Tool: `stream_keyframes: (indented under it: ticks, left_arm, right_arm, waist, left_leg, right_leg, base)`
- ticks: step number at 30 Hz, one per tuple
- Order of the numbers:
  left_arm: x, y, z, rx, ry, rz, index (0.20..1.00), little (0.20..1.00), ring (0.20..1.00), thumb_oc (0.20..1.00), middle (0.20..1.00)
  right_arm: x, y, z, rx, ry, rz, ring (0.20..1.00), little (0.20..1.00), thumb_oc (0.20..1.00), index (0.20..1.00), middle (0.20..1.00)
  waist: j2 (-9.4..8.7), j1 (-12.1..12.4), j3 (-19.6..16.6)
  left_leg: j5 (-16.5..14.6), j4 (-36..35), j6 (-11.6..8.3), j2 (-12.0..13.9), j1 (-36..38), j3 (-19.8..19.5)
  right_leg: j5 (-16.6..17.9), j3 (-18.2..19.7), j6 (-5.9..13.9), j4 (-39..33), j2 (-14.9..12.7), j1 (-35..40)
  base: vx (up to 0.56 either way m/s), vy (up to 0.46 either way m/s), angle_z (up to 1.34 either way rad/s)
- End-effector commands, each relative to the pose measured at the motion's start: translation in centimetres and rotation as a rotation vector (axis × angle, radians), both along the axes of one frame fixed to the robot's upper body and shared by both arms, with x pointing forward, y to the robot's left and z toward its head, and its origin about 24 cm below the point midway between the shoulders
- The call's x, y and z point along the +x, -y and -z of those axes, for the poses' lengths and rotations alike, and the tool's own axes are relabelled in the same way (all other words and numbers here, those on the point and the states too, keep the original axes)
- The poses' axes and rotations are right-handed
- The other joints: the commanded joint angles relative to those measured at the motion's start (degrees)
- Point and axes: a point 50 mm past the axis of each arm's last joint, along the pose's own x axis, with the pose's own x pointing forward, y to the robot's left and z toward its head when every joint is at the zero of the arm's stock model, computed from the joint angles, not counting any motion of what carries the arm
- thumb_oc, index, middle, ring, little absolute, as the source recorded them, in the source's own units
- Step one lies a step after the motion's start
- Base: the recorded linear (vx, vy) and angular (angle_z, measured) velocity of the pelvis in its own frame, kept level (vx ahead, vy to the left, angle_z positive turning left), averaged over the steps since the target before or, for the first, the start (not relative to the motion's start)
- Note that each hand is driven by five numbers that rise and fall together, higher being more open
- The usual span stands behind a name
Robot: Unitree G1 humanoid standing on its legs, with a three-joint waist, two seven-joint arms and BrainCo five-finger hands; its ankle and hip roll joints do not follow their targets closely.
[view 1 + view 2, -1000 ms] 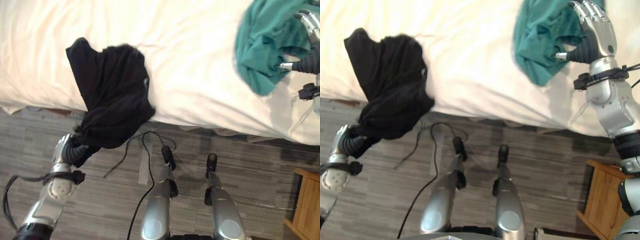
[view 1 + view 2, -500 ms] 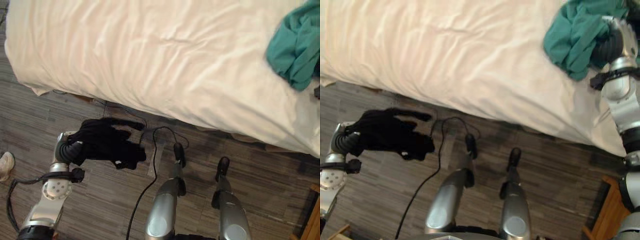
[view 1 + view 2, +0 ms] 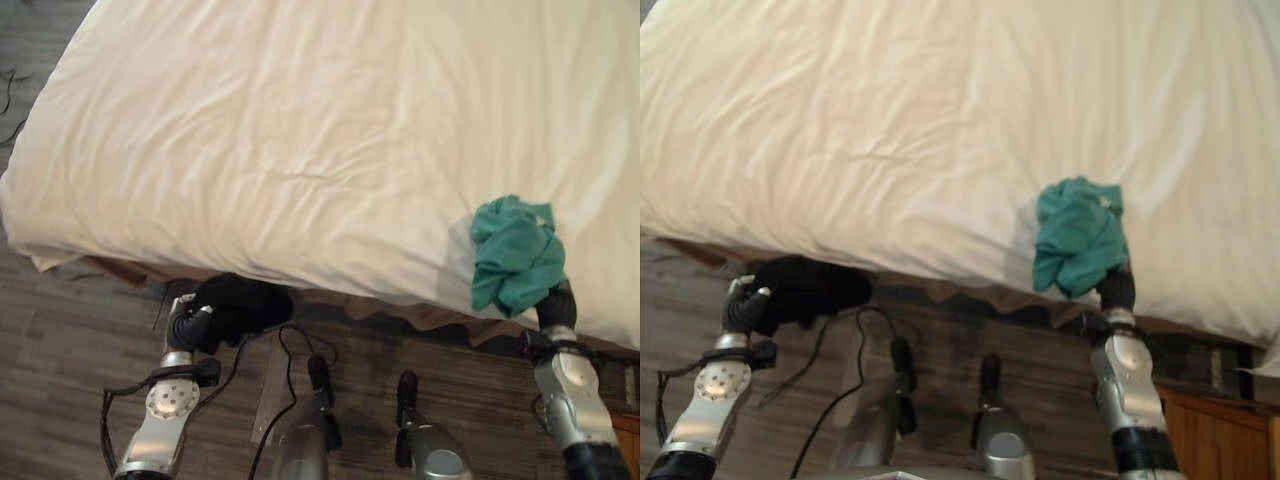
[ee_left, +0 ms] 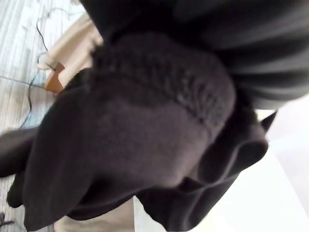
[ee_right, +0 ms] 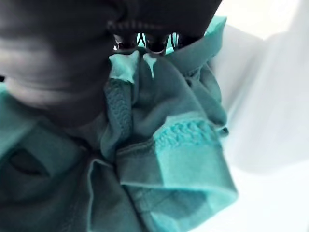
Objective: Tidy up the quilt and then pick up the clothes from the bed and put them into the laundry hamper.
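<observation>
- Looking down through the head camera, I see the bed [image 3: 300, 130] covered by a smooth cream quilt [image 3: 330, 90] that runs across the whole upper part of the view, its near edge hanging over the wooden floor [image 3: 60, 340].
- My left hand [image 3: 188, 322] sits low at the near edge of the bed, over the floor, with its fingers curled round a bunched black garment [image 3: 240, 303]; the cloth is off the bed and held just in front of the overhanging quilt edge.
- From the left wrist camera the black garment [image 4: 130, 135] is wadded right up against the hand, with the quilt pale behind it.
- My right hand [image 3: 1117, 288] is raised at the near right part of the bed, gripping a crumpled teal garment [image 3: 1078, 235] that stands up above the wrist and hangs over the quilt.
- From the right wrist camera the teal garment [image 5: 164, 159] is bundled tight against the palm, a ribbed hem showing; the fingers themselves are mostly buried in the folds.
- At the lower right corner I can make out a wooden piece of furniture [image 3: 1230, 435] beside the bed.
</observation>
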Motion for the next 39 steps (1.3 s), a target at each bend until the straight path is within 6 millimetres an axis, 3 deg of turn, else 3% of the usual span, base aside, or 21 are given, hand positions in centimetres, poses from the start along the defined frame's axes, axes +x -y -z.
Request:
stream_keyframes:
  ticks: [1, 2, 5, 6, 7, 12, 14, 15, 16, 17, 21, 23, 25, 26, 28, 29, 30, 31, 33, 38, 39]
  left_arm:
    - [-1.0, -0.4, 0.4, 0.001, -0.001, -0.024, 0.200, 0.200, 0.200, 0.200, 0.200]
    - [-1.0, -0.4, 0.4, 0.001, -0.001, -0.024, 0.200, 0.200, 0.200, 0.200, 0.200]
    - [-1.2, 0.4, 2.0, -0.052, -0.051, -0.056, 0.200, 0.200, 0.200, 0.200, 0.200]
    - [-1.2, 0.4, 2.0, -0.051, -0.051, -0.056, 0.200, 0.200, 0.200, 0.200, 0.200]
    - [-1.2, 0.8, 3.2, -0.118, -0.077, -0.085, 0.200, 0.200, 0.200, 0.200, 0.200]
    - [-1.1, 1.9, 4.0, -0.226, -0.067, -0.101, 0.200, 0.200, 0.200, 0.200, 0.200]
    - [-0.5, 2.8, 4.0, -0.261, -0.055, -0.087, 0.200, 0.200, 0.200, 0.200, 0.200]
    - [-0.2, 3.5, 3.9, -0.307, -0.040, -0.079, 0.200, 0.200, 0.200, 0.200, 0.200]
    - [-0.2, 3.5, 3.9, -0.307, -0.040, -0.079, 0.200, 0.200, 0.200, 0.200, 0.200]
    - [-0.1, 4.0, 4.1, -0.334, -0.051, -0.059, 0.200, 0.200, 0.200, 0.200, 0.200]
    - [-1.5, 2.6, 4.4, -0.322, -0.077, -0.045, 0.200, 0.200, 0.200, 0.200, 0.200]
    - [-1.4, 3.8, 4.4, -0.362, -0.076, -0.008, 0.200, 0.200, 0.200, 0.200, 0.200]
    - [-2.0, 4.1, 4.6, -0.355, -0.101, 0.004, 0.200, 0.200, 0.200, 0.200, 0.200]
    - [-2.0, 4.1, 4.6, -0.350, -0.103, 0.010, 0.200, 0.200, 0.200, 0.200, 0.200]
    - [-1.4, 5.3, 4.3, -0.369, -0.088, 0.049, 0.200, 0.200, 0.200, 0.200, 0.200]
    - [-1.4, 5.3, 4.3, -0.369, -0.088, 0.050, 0.200, 0.200, 0.200, 0.200, 0.200]
    - [-0.8, 6.3, 4.1, -0.404, -0.076, 0.080, 0.200, 0.200, 0.200, 0.200, 0.200]
    - [-0.8, 6.3, 4.1, -0.404, -0.076, 0.080, 0.200, 0.200, 0.200, 0.200, 0.200]
    - [-0.2, 7.6, 4.2, -0.423, -0.087, 0.126, 0.200, 0.200, 0.200, 0.200, 0.200]
    - [-0.3, 8.3, 5.1, -0.426, -0.127, 0.122, 0.200, 0.200, 0.200, 0.200, 0.200]
    - [-0.7, 8.0, 9.2, -0.310, -0.355, 0.053, 0.200, 0.200, 0.200, 0.200, 0.200]
  right_arm:
    - [-1.3, -0.4, 1.3, 0.032, -0.021, -0.044, 0.200, 0.200, 0.200, 0.200, 0.200]
    - [-1.3, -0.5, 1.3, 0.032, -0.021, -0.044, 0.200, 0.200, 0.200, 0.200, 0.200]
    - [-4.7, -3.0, 7.2, 0.103, -0.289, -0.132, 0.200, 0.200, 0.200, 0.200, 0.200]
    - [-4.7, -3.0, 7.2, 0.103, -0.288, -0.132, 0.200, 0.200, 0.200, 0.200, 0.200]
    - [-5.7, -4.1, 9.2, 0.076, -0.399, -0.181, 0.200, 0.200, 0.200, 0.200, 0.200]
    - [-5.6, -6.0, 11.1, -0.090, -0.526, -0.335, 0.200, 0.200, 0.200, 0.200, 0.200]
    - [-5.1, -6.3, 11.2, -0.170, -0.542, -0.360, 0.200, 0.200, 0.200, 0.200, 0.200]
    - [-4.5, -6.2, 10.6, -0.206, -0.514, -0.337, 0.200, 0.200, 0.200, 0.200, 0.200]
    - [-4.5, -6.2, 10.6, -0.207, -0.514, -0.336, 0.200, 0.200, 0.200, 0.200, 0.200]
    - [-4.7, -6.0, 10.2, -0.197, -0.489, -0.306, 0.200, 0.200, 0.200, 0.200, 0.200]
    - [-4.4, -4.3, 9.2, -0.181, -0.436, -0.188, 0.200, 0.200, 0.200, 0.200, 0.200]
    - [-4.1, -4.4, 8.9, -0.185, -0.429, -0.190, 0.200, 0.200, 0.200, 0.200, 0.200]
    - [-4.0, -4.8, 8.8, -0.184, -0.424, -0.173, 0.200, 0.200, 0.200, 0.200, 0.200]
    - [-4.2, -5.0, 8.7, -0.179, -0.418, -0.169, 0.200, 0.200, 0.200, 0.200, 0.200]
    - [-4.1, -5.0, 8.5, -0.154, -0.408, -0.143, 0.200, 0.200, 0.200, 0.200, 0.200]
    - [-4.1, -4.9, 8.5, -0.154, -0.408, -0.142, 0.200, 0.200, 0.200, 0.200, 0.200]
    - [-4.4, -4.6, 8.4, -0.113, -0.397, -0.096, 0.200, 0.200, 0.200, 0.200, 0.200]
    - [-4.4, -4.6, 8.4, -0.113, -0.397, -0.095, 0.200, 0.200, 0.200, 0.200, 0.200]
    - [-4.6, -4.5, 8.7, -0.077, -0.399, -0.067, 0.200, 0.200, 0.200, 0.200, 0.200]
    - [-4.2, -5.0, 9.1, -0.093, -0.417, -0.100, 0.200, 0.200, 0.200, 0.200, 0.200]
    - [-6.4, -1.6, 12.4, -0.195, -0.691, -0.116, 0.200, 0.200, 0.200, 0.200, 0.200]
  waist:
    - [-1.73, -2.0, -7.1]
    - [-1.73, -2.0, -7.2]
    - [-2.21, -3.5, -9.4]
    - [-2.22, -3.5, -9.5]
    - [-2.40, -3.4, -10.0]
    - [-2.75, 0.1, -8.2]
    - [-3.23, 2.5, -7.3]
    - [-3.42, 3.1, -7.6]
    - [-3.31, 3.0, -7.5]
    - [-3.47, 2.3, -8.4]
    - [-1.96, 2.3, -10.0]
    - [-0.98, 2.7, -11.2]
    - [-0.44, 4.9, -10.8]
    - [-0.19, 5.2, -10.4]
    - [0.62, 3.8, -9.3]
    - [0.65, 3.9, -9.4]
    - [1.47, 3.4, -8.5]
    - [1.48, 3.3, -8.4]
    - [1.95, 2.5, -8.3]
    - [-0.06, 3.7, -9.3]
    - [0.91, 7.2, -2.4]
  left_leg:
    - [-7.0, -0.3, -2.04, 1.8, 6.4, 3.7]
    - [-7.0, -0.3, -2.04, 1.8, 6.4, 3.7]
    - [-7.9, -0.3, -2.02, 2.4, 9.5, 5.5]
    - [-7.8, -0.3, -2.02, 2.5, 9.3, 5.5]
    - [-8.3, -0.3, -1.98, 2.6, 10.6, 5.5]
    - [-7.0, 1.2, -1.67, 1.5, 8.8, 1.3]
    - [-9.3, 4.2, -1.17, 1.6, 6.7, 1.0]
    - [-13.3, 7.6, -0.95, 3.4, 8.3, 5.0]
    - [-13.6, 8.0, -0.97, 3.5, 8.2, 4.7]
    - [-14.3, 9.8, -1.38, 6.4, 11.4, 11.0]
    - [-11.3, 7.6, -2.63, 9.5, 13.3, 16.3]
    - [-11.1, 5.4, -2.32, 8.0, 12.9, 15.2]
    - [-12.6, 2.8, 0.46, 4.2, 12.4, 11.5]
    - [-12.7, 0.9, 1.15, 3.1, 12.2, 9.0]
    - [-12.3, 0.0, 1.08, 1.6, 12.0, 3.5]
    - [-12.2, 0.0, 1.05, 1.6, 11.9, 3.6]
    - [-11.1, -0.3, 1.68, -0.5, 11.1, -1.3]
    - [-11.1, -0.3, 1.67, -0.5, 11.2, -1.4]
    - [-10.8, -0.3, 2.18, -3.0, 10.4, -8.0]
    - [-11.6, -0.3, 2.50, -6.2, 11.3, -12.6]
    - [-12.2, 1.6, 2.23, -2.9, 12.3, -8.6]
  right_leg:
    - [-5.2, 1.1, 2.46, 0.5, 1.3, -1.5]
    - [-5.2, 1.2, 2.46, 0.5, 1.3, -1.5]
    - [-5.3, 2.7, 2.77, 0.7, 1.9, 0.2]
    - [-5.1, 2.8, 2.72, 0.7, 1.9, 0.0]
    - [-5.7, 2.7, 2.70, 0.6, 2.1, 1.2]
    - [-5.7, 0.4, 2.57, 0.1, 1.6, 1.5]
    - [-5.1, -4.4, 2.71, 0.3, -0.9, 1.2]
    - [-5.1, -9.2, 3.19, 0.6, -2.9, 1.9]
    - [-5.2, -9.4, 3.23, 0.6, -2.8, 2.2]
    - [-4.6, -14.0, 3.11, 0.9, -4.1, 2.9]
    - [-4.2, -22.6, 3.28, 1.9, -6.3, 4.9]
    - [-4.5, -25.7, 3.65, 4.6, -8.0, 6.2]
    - [-1.3, -29.9, 6.88, 15.2, -14.6, 5.7]
    - [-1.0, -27.2, 7.67, 17.0, -14.7, 5.0]
    - [-4.2, -13.9, 6.89, 18.1, -10.3, 0.8]
    - [-4.2, -13.8, 6.80, 18.1, -10.2, 0.7]
    - [-6.3, -6.7, 6.29, 16.5, -6.4, -0.1]
    - [-6.4, -6.8, 6.29, 16.6, -6.4, 0.0]
    - [-10.1, -1.4, 4.65, 16.3, -1.3, -0.6]
    - [-10.2, 1.8, 2.98, 9.5, 1.6, 2.4]
    - [-8.1, -5.3, 4.62, 14.6, -1.5, -0.1]
  base:
    - [0.00, 0.050, -0.31]
    - [-0.02, 0.032, -0.26]
    - [0.00, 0.050, -0.36]
    - [0.04, 0.027, -0.31]
    - [0.02, -0.002, -0.23]
    - [-0.11, 0.027, -0.02]
    - [-0.22, 0.087, 0.69]
    - [-0.14, 0.111, 1.34]
    - [-0.15, 0.216, 2.02]
    - [-0.09, 0.123, 2.25]
    - [-0.05, 0.281, 1.95]
    - [0.10, 0.551, 2.58]
    - [0.08, 0.613, 2.57]
    - [0.02, 0.402, 2.16]
    - [0.02, 0.290, 2.22]
    - [-0.02, 0.276, 2.08]
    - [-0.03, 0.156, 1.28]
    - [-0.03, 0.235, 1.73]
    - [0.01, 0.113, 2.45]
    - [0.04, -0.002, 1.50]
    - [0.05, -0.052, 0.46]
